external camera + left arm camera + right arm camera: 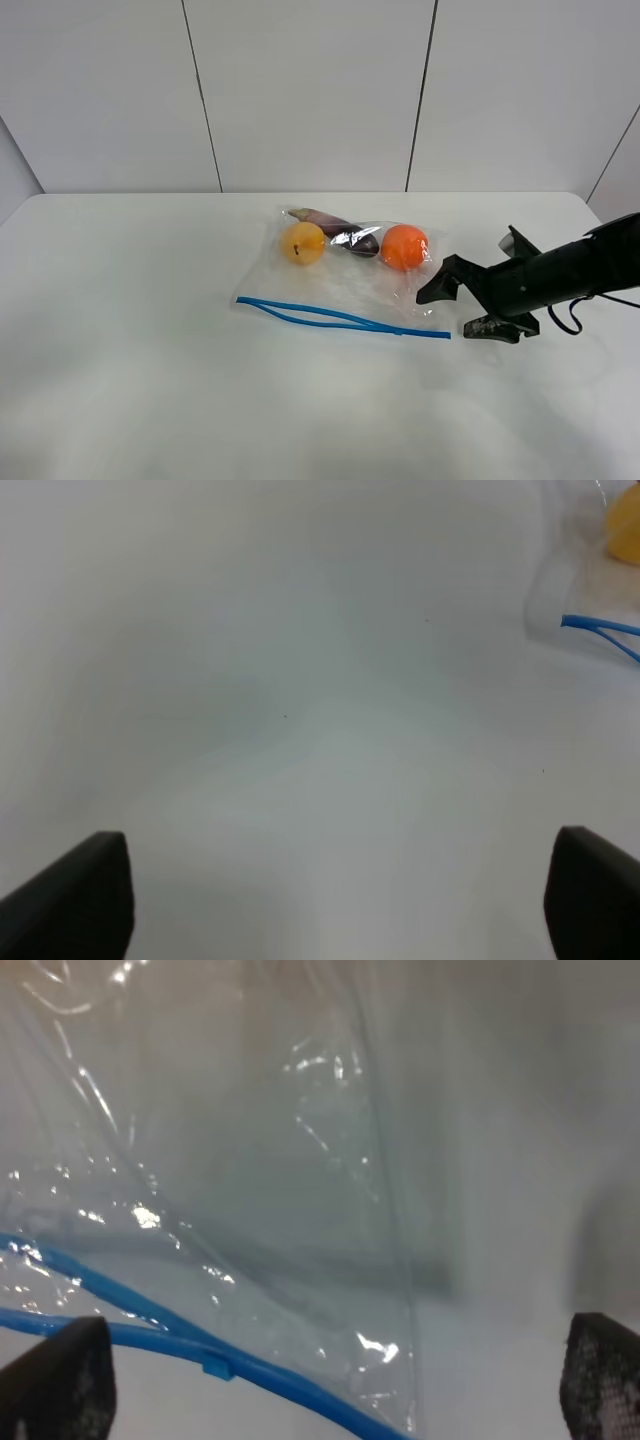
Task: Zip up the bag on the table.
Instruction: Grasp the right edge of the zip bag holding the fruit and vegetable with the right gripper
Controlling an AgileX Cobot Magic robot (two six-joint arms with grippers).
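Note:
The clear bag [345, 275] lies on the white table [140, 390] with a yellow fruit [302, 243], a dark purple item [340, 231] and an orange fruit [404, 247] inside. Its blue zip strip [340, 320] runs along the near edge; the two strands are apart on the left and joined on the right. My right gripper [448, 311] is open, low at the strip's right end. The right wrist view shows the strip [260, 1369] between the open fingers [62, 1378]. My left gripper [330, 900] is open over bare table; the bag's corner [575, 600] lies far ahead.
A white panelled wall [310, 90] stands behind the table's far edge. The right arm [570, 268] reaches in from the right side. Bare tabletop lies left of the bag and in front of it.

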